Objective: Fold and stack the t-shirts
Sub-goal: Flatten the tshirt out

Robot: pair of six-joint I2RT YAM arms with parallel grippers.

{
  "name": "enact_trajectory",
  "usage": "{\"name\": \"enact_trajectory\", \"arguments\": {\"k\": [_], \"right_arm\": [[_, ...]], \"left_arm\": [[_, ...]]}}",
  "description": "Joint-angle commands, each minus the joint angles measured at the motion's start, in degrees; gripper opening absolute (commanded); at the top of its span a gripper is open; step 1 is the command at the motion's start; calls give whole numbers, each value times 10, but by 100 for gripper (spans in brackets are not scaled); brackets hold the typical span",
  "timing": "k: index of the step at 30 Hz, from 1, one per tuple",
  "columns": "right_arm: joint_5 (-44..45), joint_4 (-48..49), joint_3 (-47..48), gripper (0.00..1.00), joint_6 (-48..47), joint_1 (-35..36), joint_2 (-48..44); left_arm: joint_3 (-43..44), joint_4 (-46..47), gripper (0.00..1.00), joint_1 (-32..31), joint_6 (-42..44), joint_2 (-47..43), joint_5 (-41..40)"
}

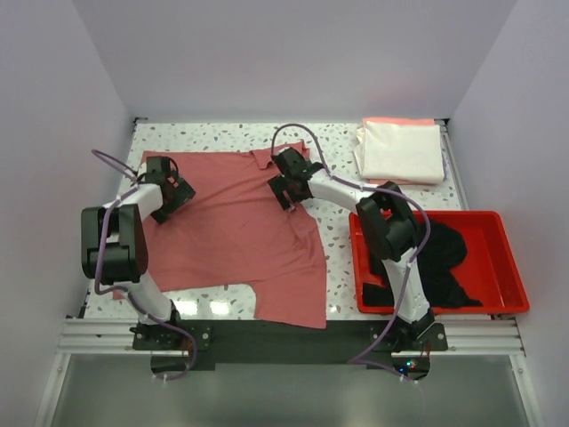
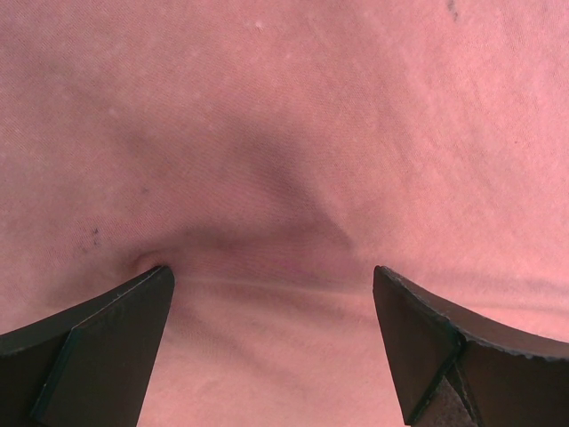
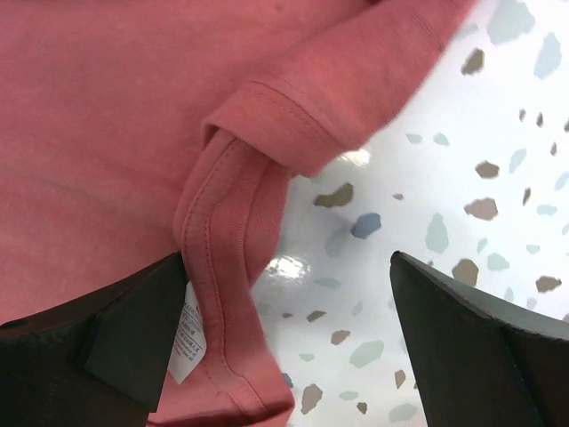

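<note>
The dusty rose-red t-shirt (image 1: 236,231) lies spread on the speckled table. My left gripper (image 1: 176,191) is open over its left part; the left wrist view shows only red cloth (image 2: 284,160) between the fingers (image 2: 107,347). My right gripper (image 1: 286,184) is open at the shirt's collar edge (image 3: 222,258), its left finger (image 3: 116,347) beside the collar and a white label (image 3: 188,342), with bare table under the gap. A folded cream-white t-shirt (image 1: 402,151) lies on a peach-pink one (image 1: 391,121) at the back right. The black t-shirt (image 1: 440,258) is crumpled in the red tray (image 1: 511,267).
The red plastic tray stands at the front right beside my right arm. White walls enclose the table on the left, back and right. A metal rail (image 1: 284,336) runs along the near edge.
</note>
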Motion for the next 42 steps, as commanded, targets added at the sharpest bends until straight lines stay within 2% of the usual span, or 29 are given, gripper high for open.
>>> {"name": "enact_trajectory", "arguments": {"k": [1, 11, 15, 16, 18, 22, 25, 29, 35, 42], "right_arm": [[54, -31, -36, 99, 26, -31, -38], [101, -49, -94, 99, 56, -96, -135], [88, -56, -91, 99, 60, -101, -162], [57, -56, -90, 99, 62, -101, -168], [21, -55, -87, 99, 61, -97, -186], [-118, -32, -107, 99, 72, -76, -207], [-124, -8, -139, 99, 88, -17, -216], [-133, 33, -189, 99, 129, 27, -206], [-133, 71, -260, 99, 178, 37, -198], [-129, 77, -369, 99, 209, 40, -247]], "left_arm": [[-21, -26, 100, 10, 9, 0, 1], [-28, -24, 100, 18, 12, -10, 11], [-31, -22, 100, 17, 12, -23, 18], [-32, -20, 100, 17, 15, -25, 23], [-35, -15, 100, 17, 15, -33, 33], [-37, -9, 100, 14, 13, -47, 45], [-44, -7, 100, 14, 12, -53, 53], [-55, -5, 100, 15, 12, -53, 54], [-68, -1, 100, 14, 14, -52, 58], [-96, -3, 100, 14, 17, -78, 56]]}}
